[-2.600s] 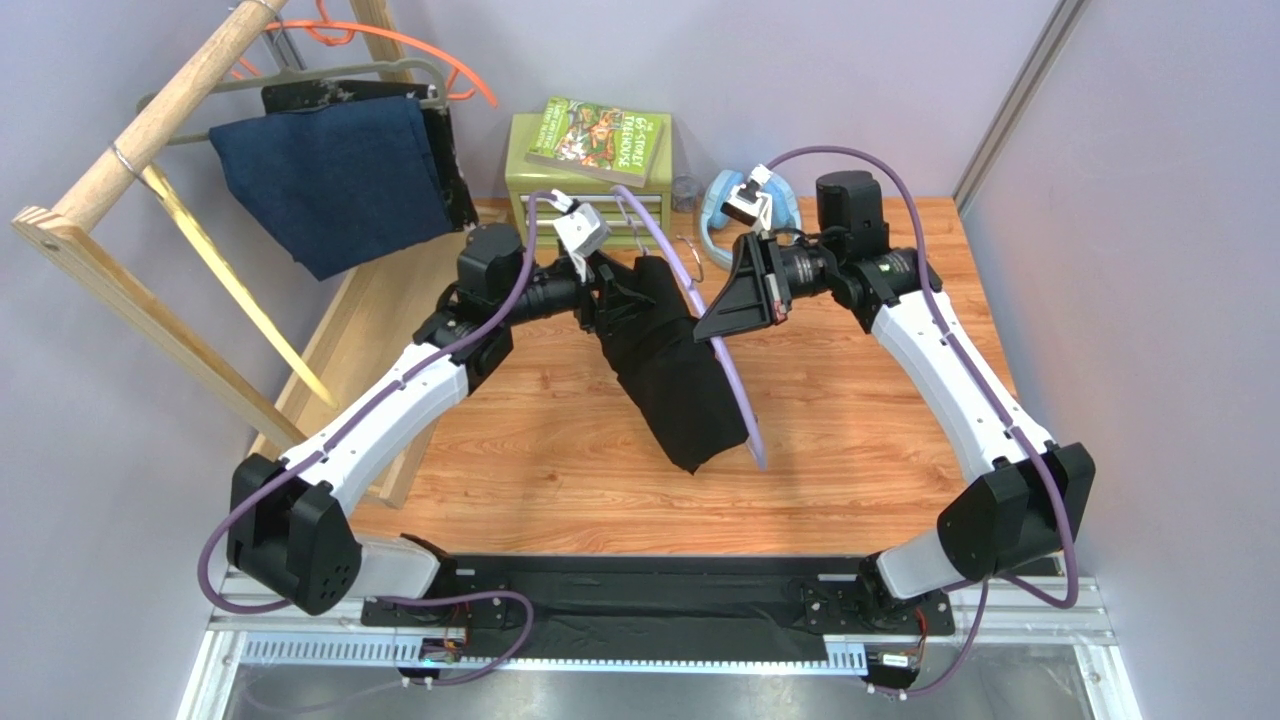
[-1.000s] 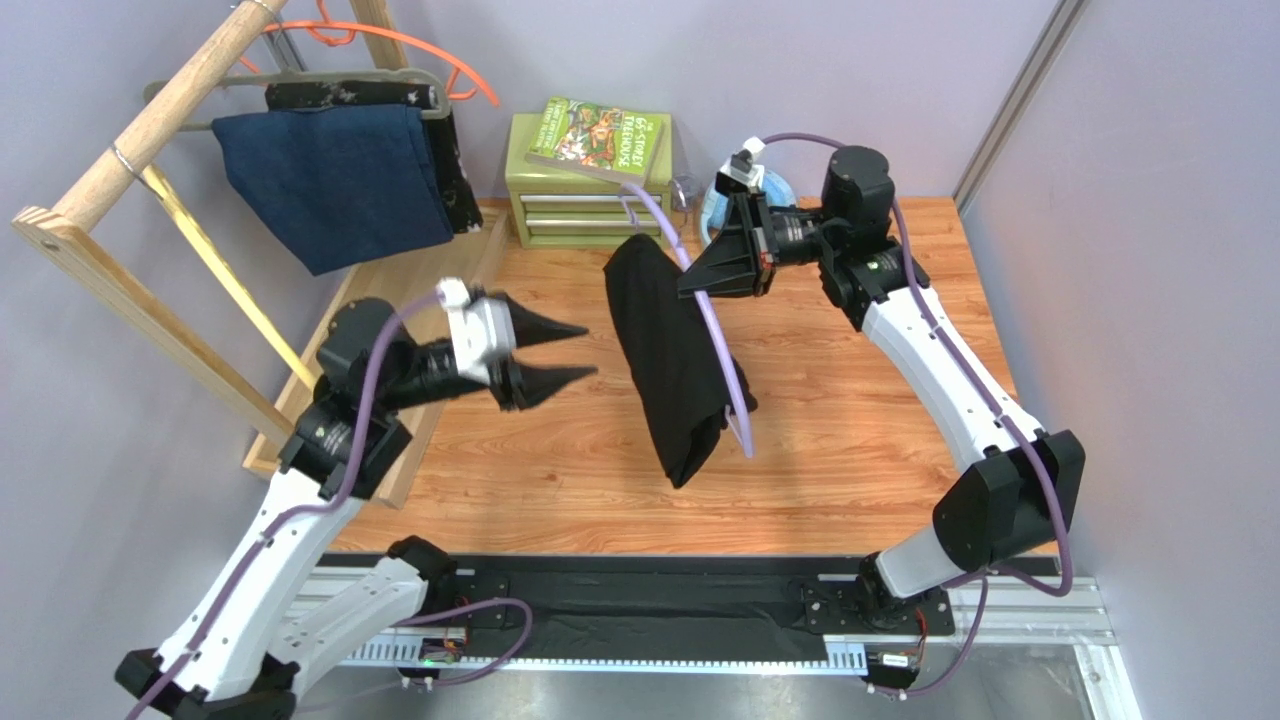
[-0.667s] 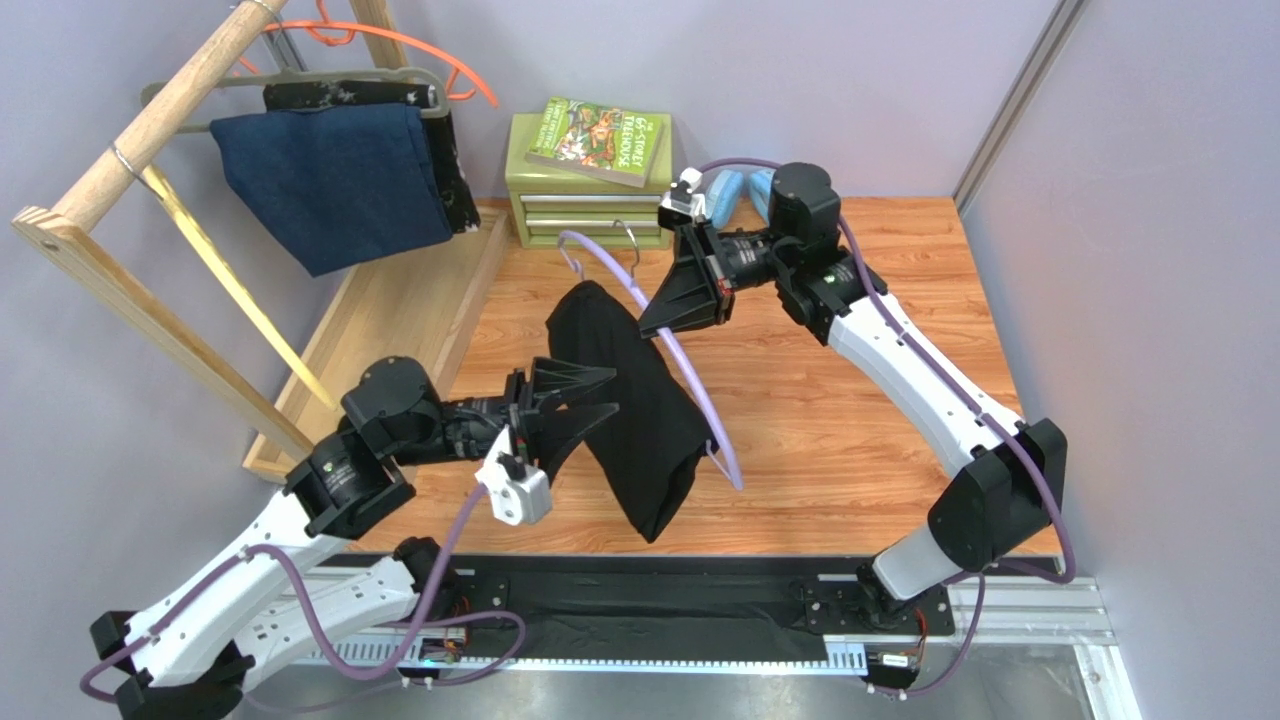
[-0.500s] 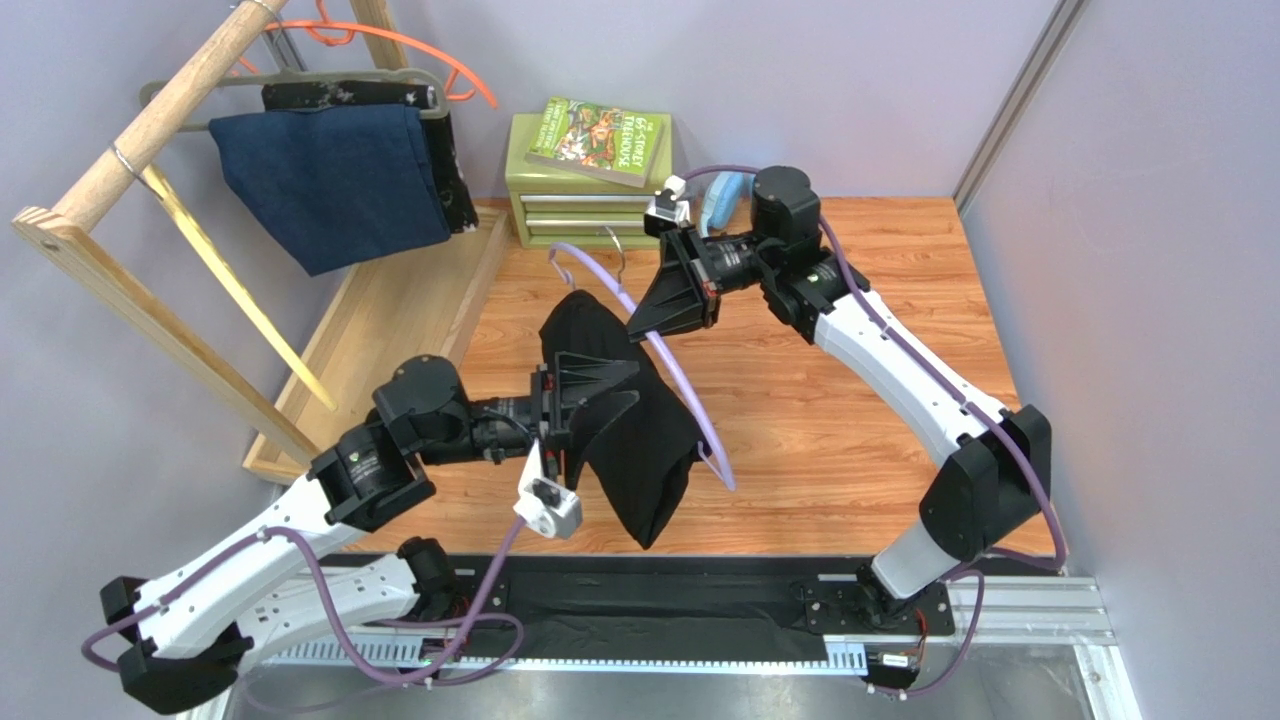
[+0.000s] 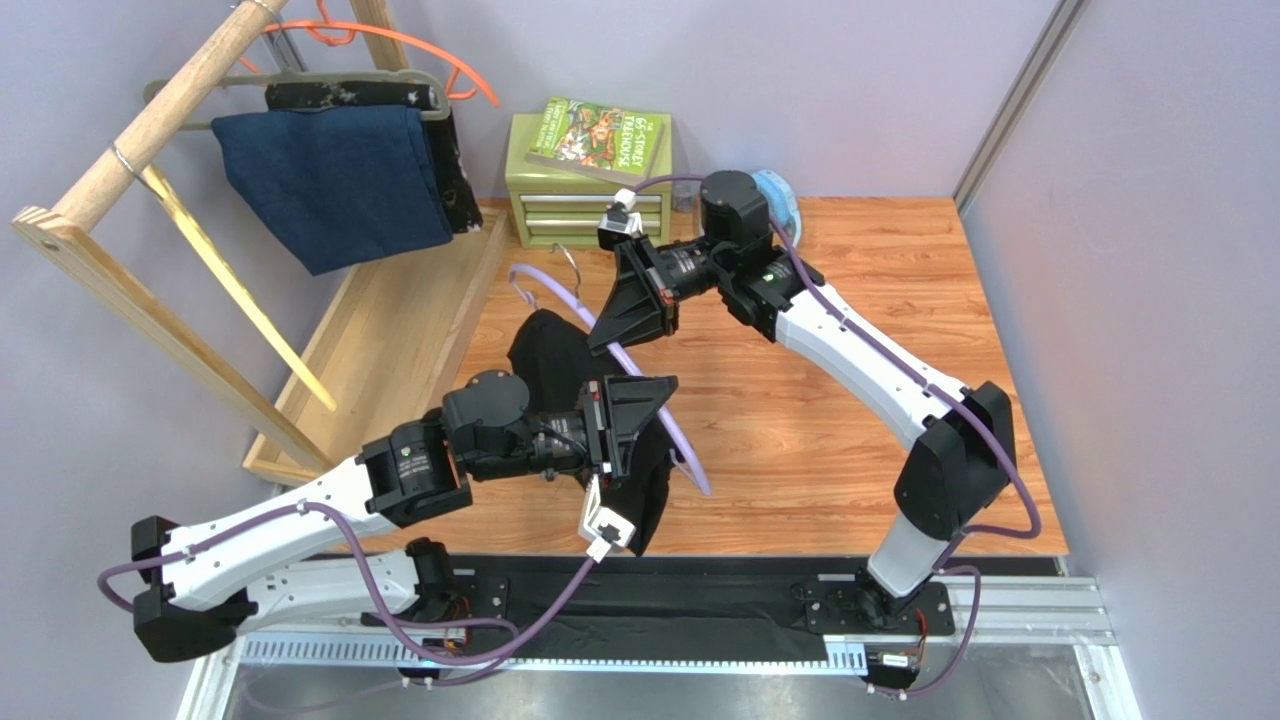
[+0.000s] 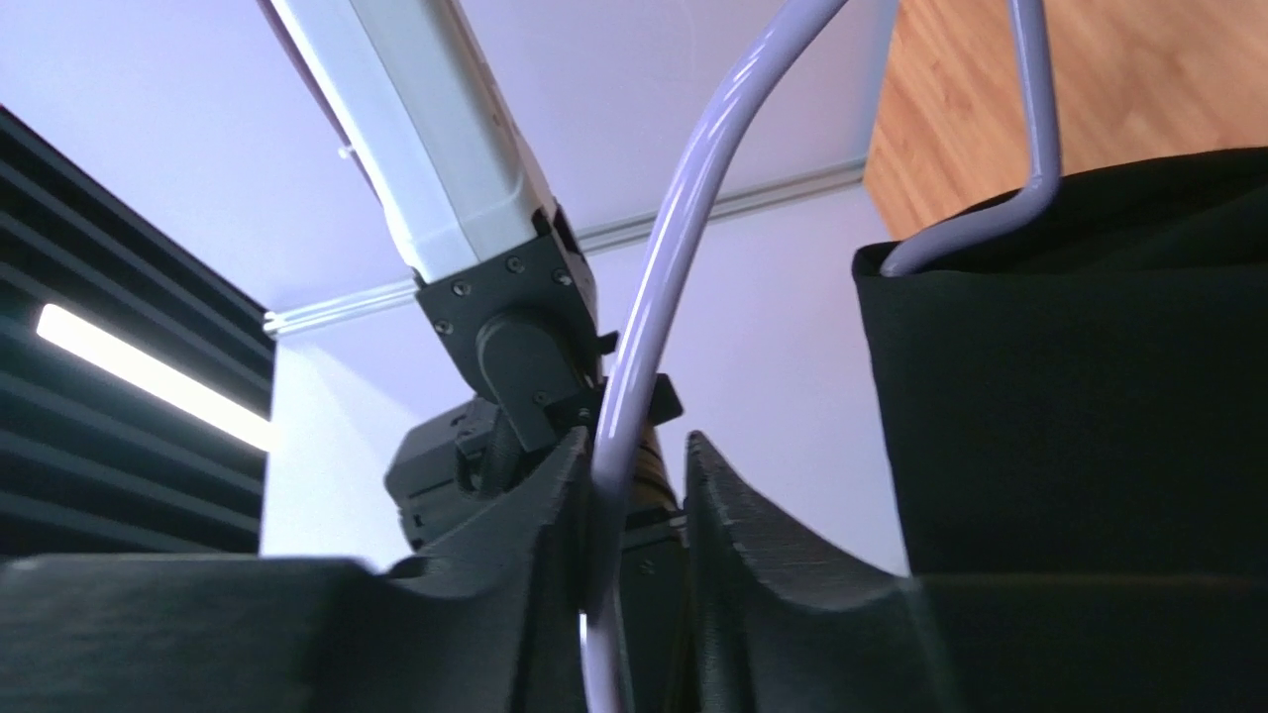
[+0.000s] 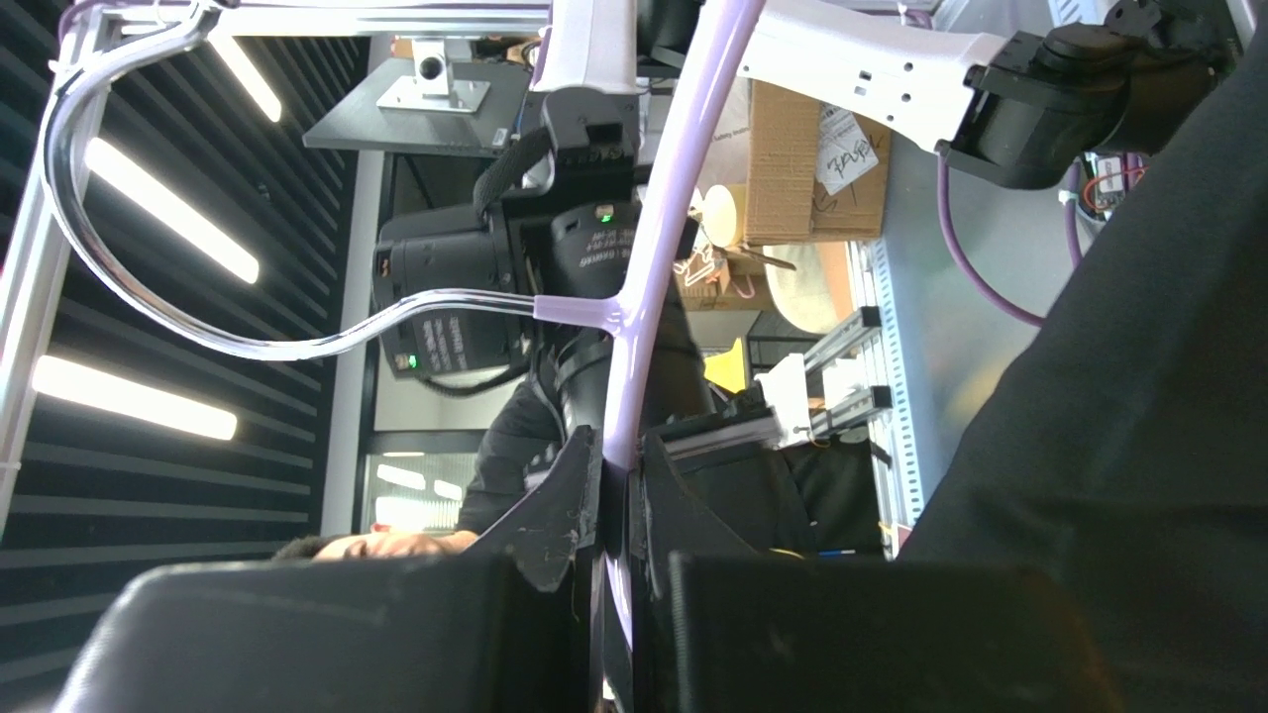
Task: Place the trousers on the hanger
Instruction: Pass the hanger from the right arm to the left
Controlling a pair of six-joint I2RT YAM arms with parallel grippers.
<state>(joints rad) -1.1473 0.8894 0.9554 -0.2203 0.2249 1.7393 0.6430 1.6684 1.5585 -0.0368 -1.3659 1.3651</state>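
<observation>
The lavender hanger (image 5: 685, 450) hangs in the air over the table, with the black trousers (image 5: 550, 354) draped over its bar. My right gripper (image 5: 615, 321) is shut on the hanger's upper arm; the right wrist view shows the pale arm (image 7: 670, 193) pinched between the fingers, with trousers (image 7: 1146, 386) at the right. My left gripper (image 5: 648, 402) is lower on the same arm. In the left wrist view the hanger arm (image 6: 677, 253) runs between the open fingers (image 6: 633, 476), against the left one, with a gap to the right one. The trousers (image 6: 1087, 372) hang beside it.
A wooden rack (image 5: 150, 120) stands at the back left with a navy garment (image 5: 338, 173) and an orange hanger (image 5: 406, 45). Its wooden base (image 5: 383, 330) lies on the table's left. A green drawer box (image 5: 579, 203) with a book (image 5: 601, 138) and a blue object (image 5: 781, 192) are at the back.
My right gripper has carried the hanger and trousers left. My left arm has swung in from the left, and its open gripper now straddles the hanger's lower arm.
</observation>
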